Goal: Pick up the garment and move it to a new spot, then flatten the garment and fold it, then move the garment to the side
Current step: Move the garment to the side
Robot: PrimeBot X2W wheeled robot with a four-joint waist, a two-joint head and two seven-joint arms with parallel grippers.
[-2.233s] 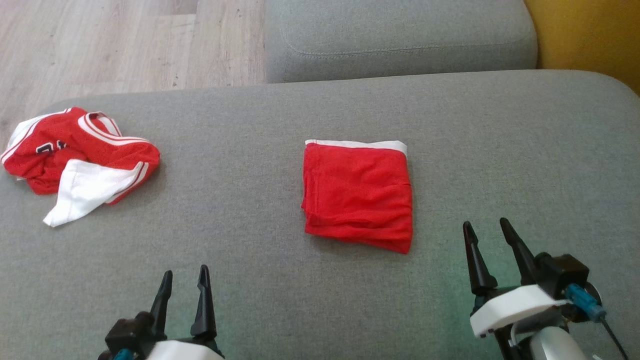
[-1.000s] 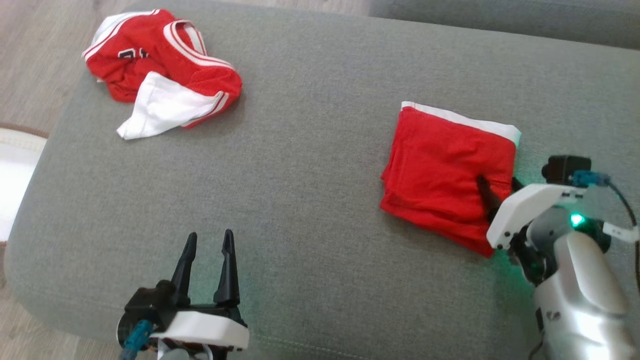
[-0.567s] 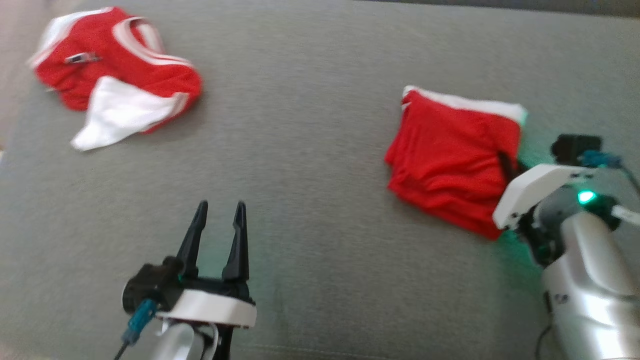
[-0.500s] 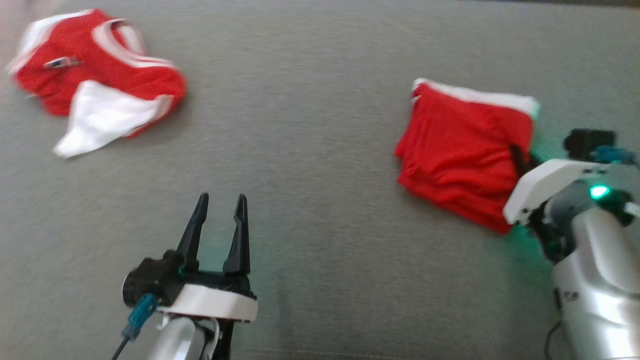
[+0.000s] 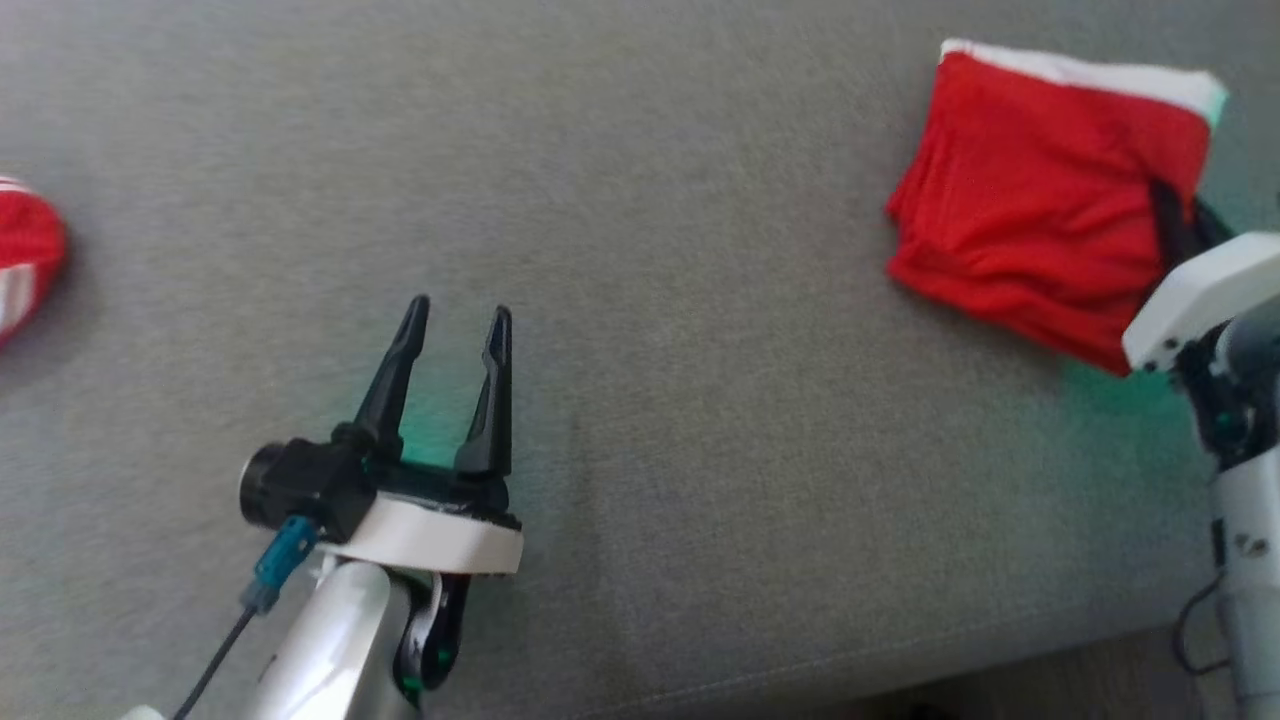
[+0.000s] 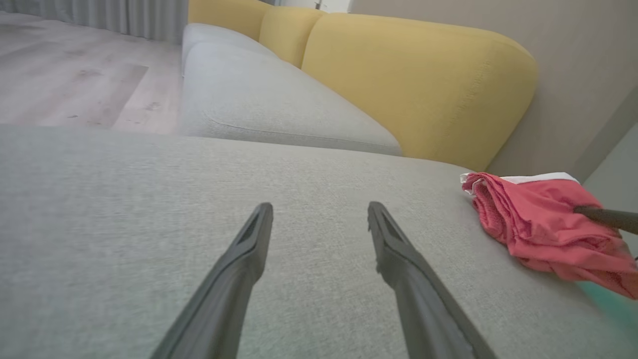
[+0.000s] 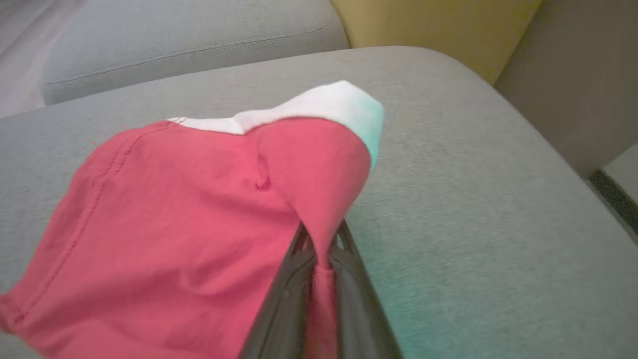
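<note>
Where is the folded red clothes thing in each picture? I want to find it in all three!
Head view: the folded red garment lies at the upper right, on the grey cushion.
Left wrist view: the garment is at the right edge, beyond the open left gripper.
Right wrist view: the garment covers the middle and left, pinched by the right gripper.
Shared landmark: its white band along the far edge.
</note>
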